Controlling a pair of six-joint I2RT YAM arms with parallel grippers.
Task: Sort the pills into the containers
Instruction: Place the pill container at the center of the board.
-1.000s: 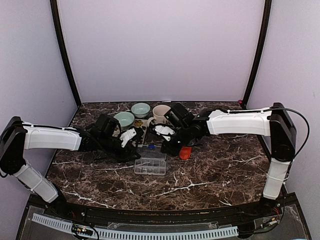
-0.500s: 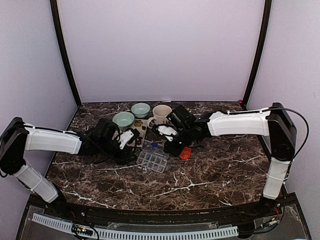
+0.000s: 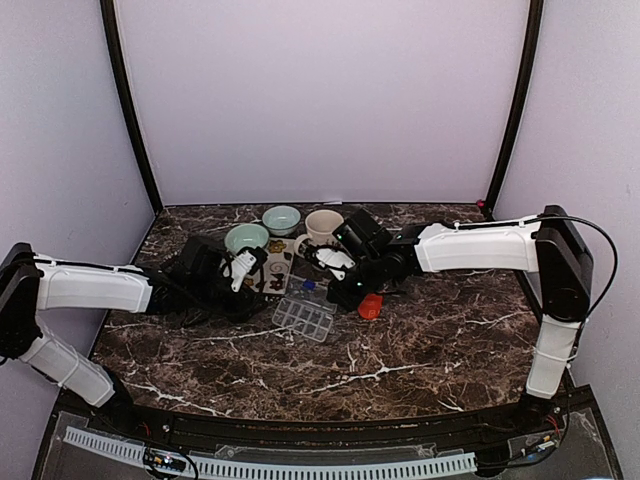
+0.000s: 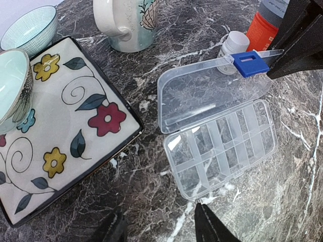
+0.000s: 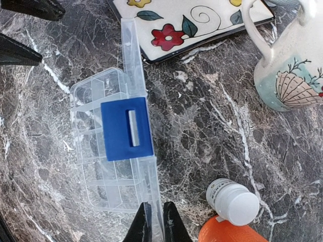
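Beside one organizer, two bottles

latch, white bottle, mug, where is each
latch (image 5: 116,131), right wrist view, blue face beside its slot
white bottle (image 5: 241,207), right wrist view, its cap
mug (image 5: 290,65), right wrist view, side wall

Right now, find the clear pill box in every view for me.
Top external: box at mid-table, in front of the mug.
Left wrist: box right of centre, lid hinged open toward the top.
Right wrist: box left of centre, its lid edge running top to bottom.
Shared landmark: the mug, top centre in the left wrist, right edge in the right wrist.
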